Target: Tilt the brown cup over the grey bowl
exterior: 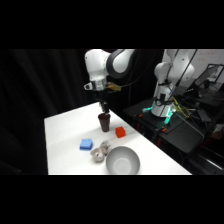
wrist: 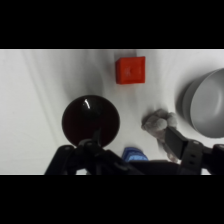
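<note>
Here, the brown cup (exterior: 104, 121) is seen upright on the white table (exterior: 62, 135), the open gripper (exterior: 104, 109) above it, with the grey bowl (exterior: 122, 161) at five o'clock.

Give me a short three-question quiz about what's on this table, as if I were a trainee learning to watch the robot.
1. True or false: the brown cup lies on its side inside the grey bowl.
2. Which thing stands between the brown cup and the grey bowl in the side view? A) the red cube B) a green bottle C) a yellow plate
3. Fill in: in the side view the gripper is right above the ____.

Key
1. False: the cup stands upright on the white table, apart from the bowl.
2. A. The blue block and the whitish lumpy object lie to the bowl's left.
3. brown cup.
</note>
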